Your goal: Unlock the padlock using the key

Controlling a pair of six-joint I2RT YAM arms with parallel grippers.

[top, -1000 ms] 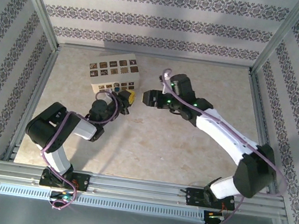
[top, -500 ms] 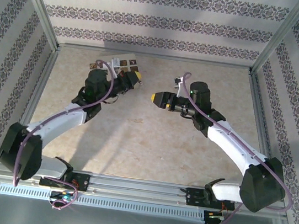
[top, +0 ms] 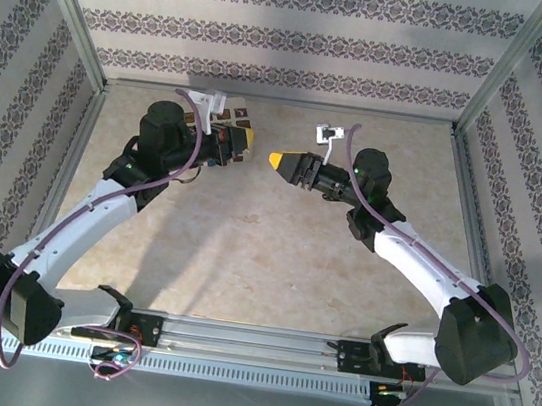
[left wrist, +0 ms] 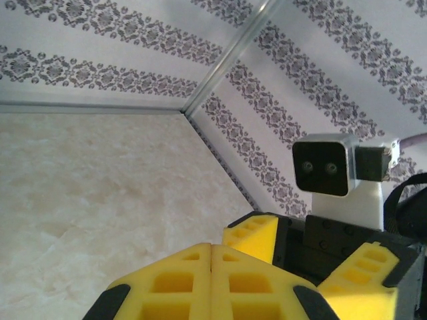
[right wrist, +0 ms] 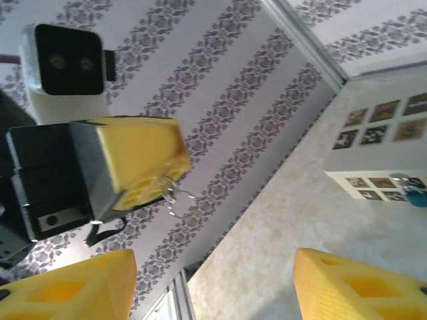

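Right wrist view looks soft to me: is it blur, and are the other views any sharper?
Right wrist view: soft throughout, the left claw and the wire ring hanging from it smeared, the patterned box hazy. Left wrist view: sharper, wall pattern crisp. Top view: even light, faint shadows on back wall.

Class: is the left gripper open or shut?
Shut. In the left wrist view, the left gripper has its two yellow fingers pressed together, with no gap.
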